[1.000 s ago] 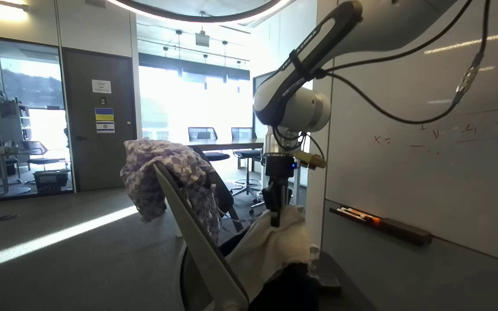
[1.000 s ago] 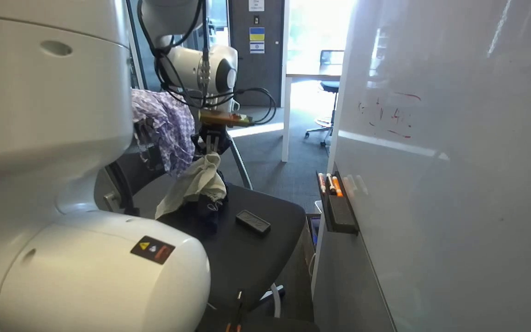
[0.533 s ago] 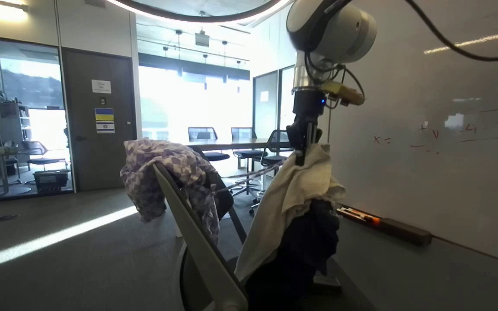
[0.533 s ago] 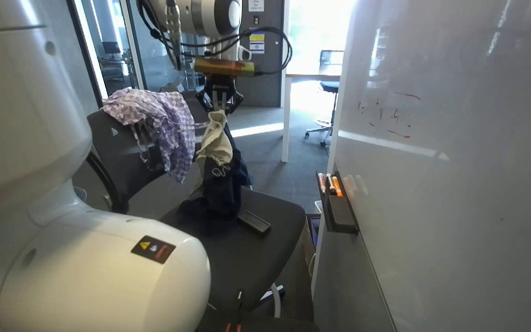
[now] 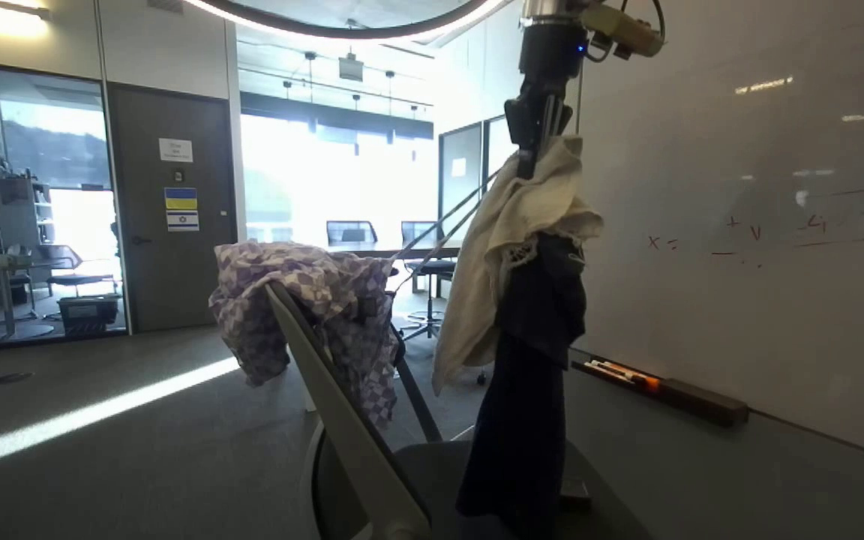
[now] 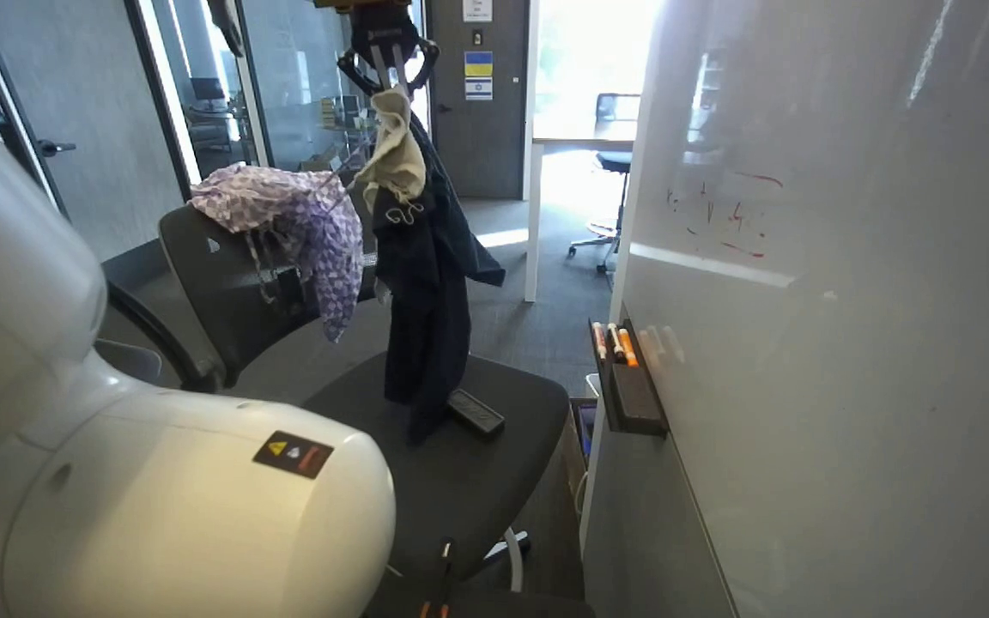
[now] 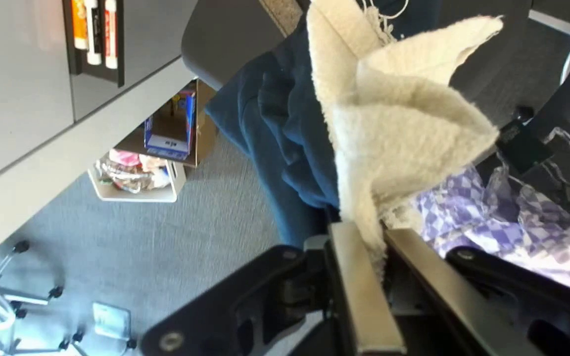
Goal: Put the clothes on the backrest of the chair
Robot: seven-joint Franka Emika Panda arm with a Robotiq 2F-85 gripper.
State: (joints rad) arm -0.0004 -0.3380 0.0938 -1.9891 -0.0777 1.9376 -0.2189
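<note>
My gripper is shut on a cream cloth, gathered between its fingers in the wrist view. A dark navy garment hangs down with the cream cloth over the chair seat. I cannot tell whether its lowest end touches the seat. A purple checked cloth lies draped over the top of the chair's backrest. It also shows in the wrist view. Thin cords stretch taut from the purple cloth up to the held bundle. The gripper is higher than the backrest, in front of it.
A small black block lies on the seat. A whiteboard with a marker tray stands beside the chair. A chair armrest sticks out near the arm. A white bin stands on the floor.
My gripper has risen well above the seat with the cream cloth and navy garment, which now hang long. The cords have lifted and tightened, and the purple cloth's near edge has shifted slightly.
</note>
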